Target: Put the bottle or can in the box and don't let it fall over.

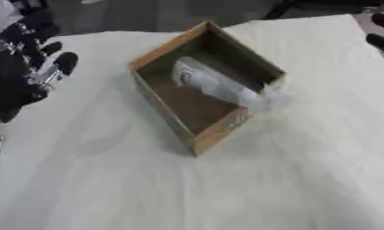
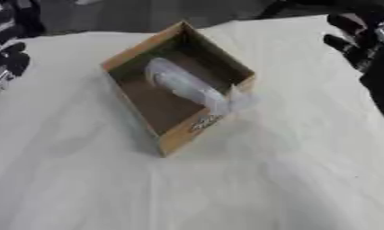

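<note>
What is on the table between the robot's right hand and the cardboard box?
Nothing: in the right eye view only bare white tablecloth lies between the right hand and the box, which holds the clear bottle.

Brown open-topped cardboard box (image 1: 203, 134) looked matt, with a papery rim. Clear plastic bottle (image 1: 214, 85) inside was glossy and see-through. White cloth over the bench (image 1: 226, 188) was matt and softly creased. Black left hand (image 1: 53, 63) showed shiny silver metal.

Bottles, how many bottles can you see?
1. A clear bottle sits in the cardboard box on the table, tilted, its top sticking out over the box's right wall. Nothing else seems hidden in the box.
</note>
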